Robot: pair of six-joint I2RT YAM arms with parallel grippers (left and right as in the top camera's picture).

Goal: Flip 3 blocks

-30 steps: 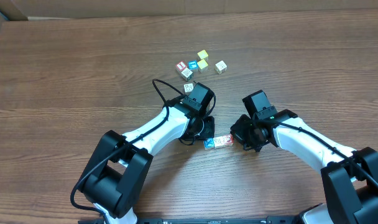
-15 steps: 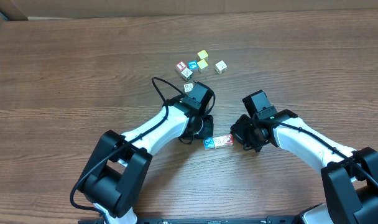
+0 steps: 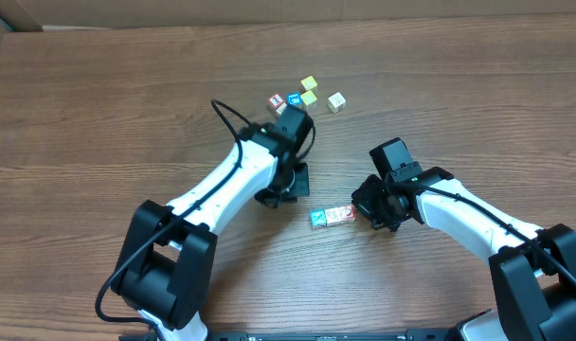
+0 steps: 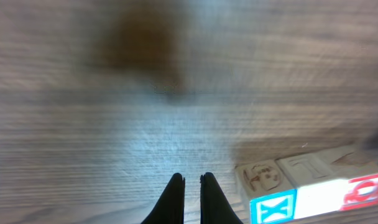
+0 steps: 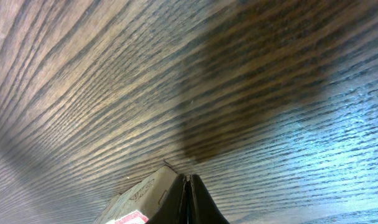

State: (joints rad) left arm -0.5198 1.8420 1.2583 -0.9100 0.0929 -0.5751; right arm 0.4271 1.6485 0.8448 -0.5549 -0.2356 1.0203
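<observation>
Three blocks lie in a short row on the table: a teal-blue X block, a pale middle one and a pale one with a red mark. My left gripper is shut and holds nothing; it sits to the upper left of the row, apart from it. My right gripper is shut too, its tips at the row's right end against the side of a pale block.
A cluster of other cubes sits farther back: a red-topped one, a blue one, two yellow-topped ones and a pale one. The left arm's wrist reaches over the near side of that cluster.
My left arm has swung up and to the left, away from the row of blocks. The blocks and the right arm have not moved.
</observation>
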